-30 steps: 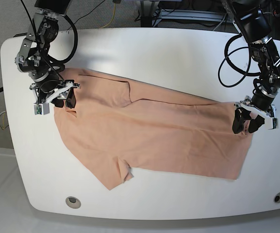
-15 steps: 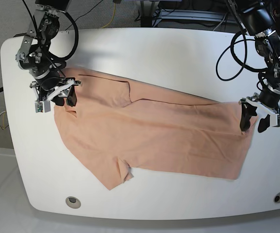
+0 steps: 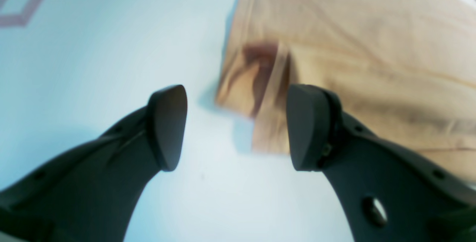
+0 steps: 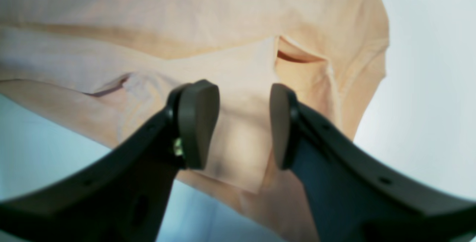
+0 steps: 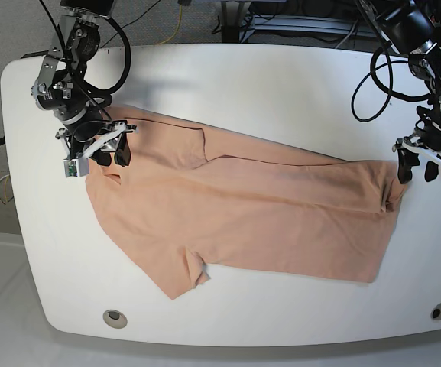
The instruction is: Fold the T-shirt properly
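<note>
With our left gripper (image 5: 417, 170) and right gripper (image 5: 106, 156) both open and empty, we risk bunching the T-shirt (image 5: 235, 214) by grabbing only its top layer.

A plain salmon-pink short-sleeved T-shirt (image 5: 243, 210) lies spread on a white surface, with no print on it. It runs lengthwise from left to right across the base view, folded over along its upper edge, where a diagonal crease and an overlapping flap show left of centre. One short sleeve points toward the lower left. The hem end sits at the right, its upper corner slightly bunched and doubled over. The cloth is mostly flat with soft wrinkles. The collar opening shows near the upper left corner.
</note>
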